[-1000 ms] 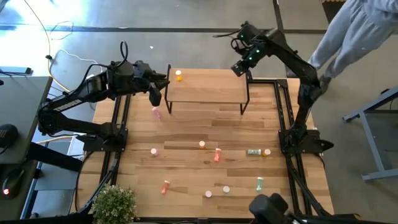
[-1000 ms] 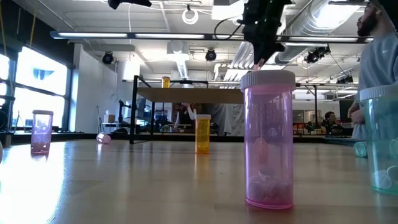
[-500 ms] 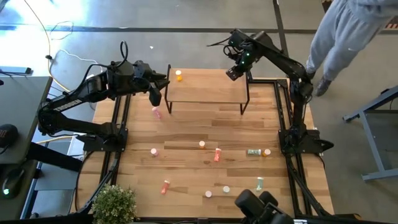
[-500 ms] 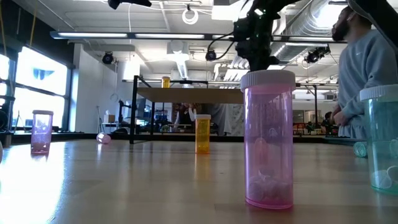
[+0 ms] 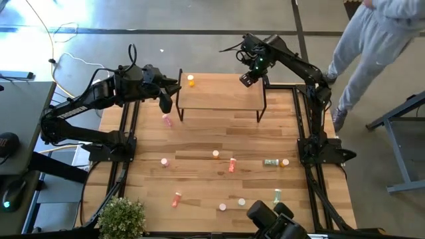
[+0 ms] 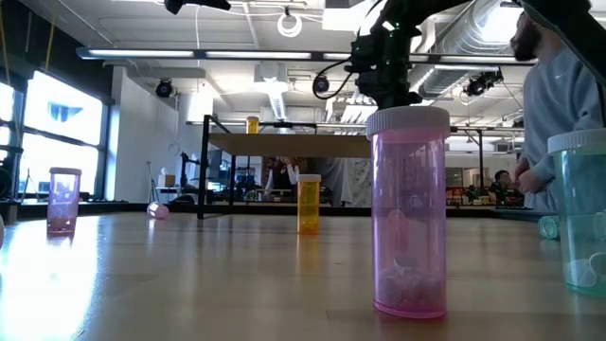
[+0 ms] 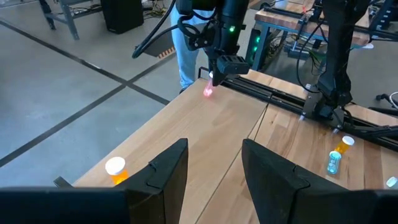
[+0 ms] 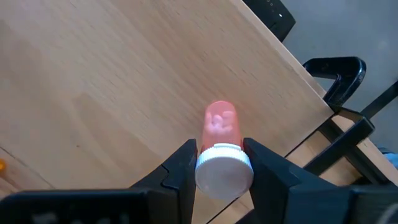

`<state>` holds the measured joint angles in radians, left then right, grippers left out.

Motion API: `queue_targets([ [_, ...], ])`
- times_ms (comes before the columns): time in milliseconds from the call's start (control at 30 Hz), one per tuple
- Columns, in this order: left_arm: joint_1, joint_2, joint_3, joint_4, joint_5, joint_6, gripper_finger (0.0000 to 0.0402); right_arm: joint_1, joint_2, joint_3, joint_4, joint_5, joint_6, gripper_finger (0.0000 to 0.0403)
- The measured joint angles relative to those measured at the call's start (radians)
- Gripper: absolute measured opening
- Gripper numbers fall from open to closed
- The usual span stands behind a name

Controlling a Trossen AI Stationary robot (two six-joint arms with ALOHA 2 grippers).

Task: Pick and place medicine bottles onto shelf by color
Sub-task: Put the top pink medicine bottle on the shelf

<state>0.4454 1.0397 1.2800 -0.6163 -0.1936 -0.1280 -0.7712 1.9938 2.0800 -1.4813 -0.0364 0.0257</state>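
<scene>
High view: table (image 5: 199,179) with the shelf (image 5: 219,99) at its far edge; an orange bottle (image 5: 191,81) stands on the shelf's left end; the other medicine bottles lie or stand scattered over the near half of the table, a pink bottle (image 5: 167,120) just left of the shelf.
High view, arms: left gripper (image 5: 166,101) hangs beside the shelf's left end; right gripper (image 5: 246,78) is over the shelf's far right corner; what it carries is not readable here. A person (image 5: 372,40) stands beyond the right arm.
Low view: a large pink bottle (image 6: 409,213) stands upright close to the camera, a teal one (image 6: 579,213) at the right edge, another orange bottle (image 6: 309,204) farther back before the shelf (image 6: 289,145); the right gripper (image 6: 383,85) shows above.
Left wrist view: left fingers (image 7: 165,171) stand apart with nothing between them, over the shelf board; the orange bottle (image 7: 116,169) is just beside them.
Right wrist view: right fingers (image 8: 181,168) are closed on a pink capped bottle (image 8: 221,149), set down on the shelf board (image 8: 112,87) near its corner.
</scene>
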Motion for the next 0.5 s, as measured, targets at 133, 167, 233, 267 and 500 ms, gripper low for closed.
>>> queue_targets([
  [133,0.0,0.0,0.0,0.0,0.0,0.0,0.014,0.0,0.0,0.0,0.0,0.0,-0.004,0.0108],
  [167,0.0,0.0,0.0,0.0,0.0,0.0,0.014,0.0,0.0,0.0,-0.001,0.0,-0.004,0.0108],
  [233,0.0,0.0,0.0,0.0,0.0,0.0,0.014,0.0,0.0,0.0,-0.002,0.0,-0.004,0.0109],
  [267,0.0,0.0,0.0,0.0,0.0,0.0,0.014,0.0,0.0,0.0,-0.002,-0.001,-0.004,0.0111],
  [500,0.0,0.0,0.0,0.0,0.0,0.0,0.014,0.0,0.0,0.0,0.004,-0.001,-0.008,0.0127],
])
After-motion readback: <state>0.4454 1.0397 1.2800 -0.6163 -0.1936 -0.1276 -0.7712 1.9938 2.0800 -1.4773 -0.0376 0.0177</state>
